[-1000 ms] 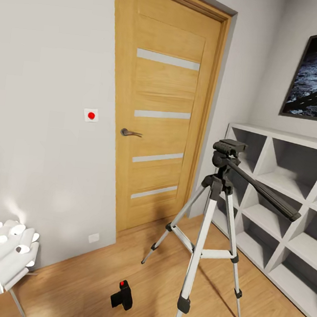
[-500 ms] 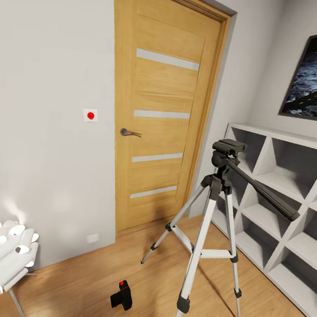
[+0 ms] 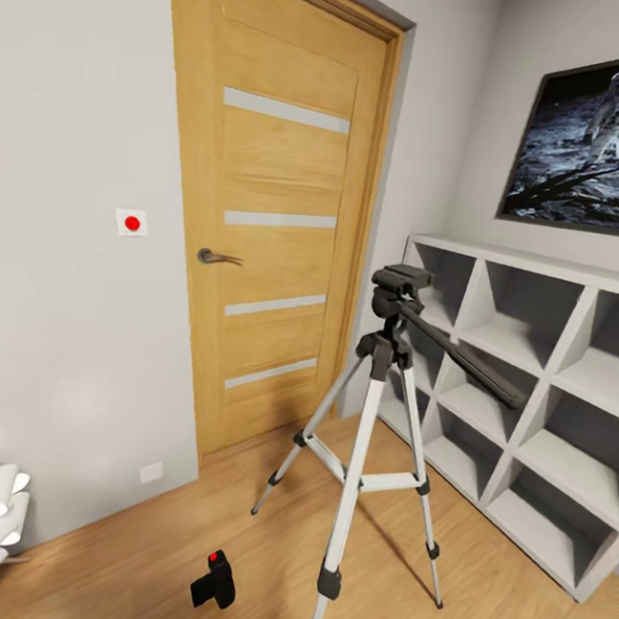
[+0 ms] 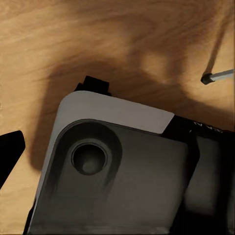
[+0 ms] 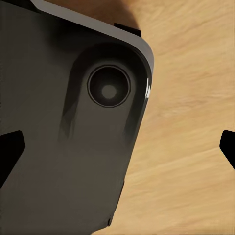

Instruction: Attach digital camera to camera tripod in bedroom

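We find no text, brand, number or label that we can read in any of the views. In the left wrist view, faint pale marks sit on the dark robot body near its edge, but they are too small and blurred for us to make out as letters. In the right wrist view a short white mark stands on the edge of the dark robot body, again not legible. In the head view the small white wall plate beside the oak door bears only a red dot, no writing, and the astronaut poster carries no caption we can see.
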Controlling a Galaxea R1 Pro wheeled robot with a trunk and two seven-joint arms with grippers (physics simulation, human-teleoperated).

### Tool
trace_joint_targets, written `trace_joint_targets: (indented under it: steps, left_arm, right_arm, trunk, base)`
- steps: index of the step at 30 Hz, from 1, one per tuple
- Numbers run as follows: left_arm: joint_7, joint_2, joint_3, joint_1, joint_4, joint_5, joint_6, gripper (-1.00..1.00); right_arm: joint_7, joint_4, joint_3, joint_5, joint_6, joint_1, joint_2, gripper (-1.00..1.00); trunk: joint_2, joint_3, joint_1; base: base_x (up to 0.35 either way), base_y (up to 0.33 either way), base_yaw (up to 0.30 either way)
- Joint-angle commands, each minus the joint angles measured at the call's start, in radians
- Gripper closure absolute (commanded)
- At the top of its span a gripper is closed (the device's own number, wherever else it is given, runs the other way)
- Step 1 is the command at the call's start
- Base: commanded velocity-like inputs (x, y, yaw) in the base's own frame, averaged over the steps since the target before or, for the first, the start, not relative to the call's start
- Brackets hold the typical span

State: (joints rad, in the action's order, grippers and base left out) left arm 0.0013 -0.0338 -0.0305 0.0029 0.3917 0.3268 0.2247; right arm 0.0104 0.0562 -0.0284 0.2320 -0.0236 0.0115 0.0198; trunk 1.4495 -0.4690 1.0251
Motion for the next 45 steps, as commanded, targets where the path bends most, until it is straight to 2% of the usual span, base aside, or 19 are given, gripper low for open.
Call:
trace_joint_targets:
  steps: [1,6,9,12,17,22,39,45]
  left_arm:
    - [0.0,-0.002,-0.005,0.0,-0.055,0.009,0.006,-1.0]
    - [0.0,-0.003,-0.006,0.0,-0.125,0.01,0.005,-1.0]
    - [0.0,-0.004,-0.006,0.0,-0.149,0.011,-0.019,-1.0]
    - [0.0,-0.003,-0.006,0.0,-0.195,0.012,-0.11,-1.0]
    - [0.001,-0.003,-0.006,0.0,-0.272,0.013,-0.225,-1.0]
    - [0.002,-0.002,-0.006,0.0,-0.311,0.014,-0.271,-1.0]
    - [0.002,0.001,-0.006,0.0,-0.321,0.015,-0.286,-1.0]
    - [0.001,0.004,-0.002,0.0,-0.321,0.008,-0.288,-1.0]
  right_arm:
    - [0.001,-0.001,-0.003,0.004,-0.002,0.001,0.0,-1.0]
    - [0.001,-0.001,-0.004,0.004,-0.002,0.001,0.0,-1.0]
    - [0.001,-0.001,-0.003,0.004,-0.002,0.001,0.0,-1.0]
    - [0.001,-0.001,-0.003,0.004,-0.002,0.001,0.0,-1.0]
    - [0.001,-0.001,-0.003,0.004,-0.002,0.001,0.0,-1.0]
    - [0.0,-0.001,-0.004,0.004,-0.002,0.001,0.0,-1.0]
    - [0.0,-0.001,-0.008,0.006,-0.007,0.001,0.004,-1.0]
    - [0.0,-0.001,-0.008,0.006,-0.007,0.001,0.005,-1.0]
  trunk:
    - [0.001,-0.001,0.0]
    - [0.001,-0.001,0.0]
    - [0.001,-0.001,0.0]
    - [0.001,-0.001,0.0]
    - [0.001,-0.001,0.0]
    - [0.001,-0.001,0.0]
    - [0.001,-0.001,0.0]
    - [0.001,-0.001,0.0]
  base:
    - [0.0,0.0,-0.24]
    - [0.0,0.0,-0.24]
    - [0.0,0.0,-0.241]
    - [0.0,0.0,-0.241]
    - [0.0,0.0,-0.241]
    - [0.0,0.0,-0.225]
    - [-0.003,0.0,-0.033]
    - [-0.206,0.0,0.0]
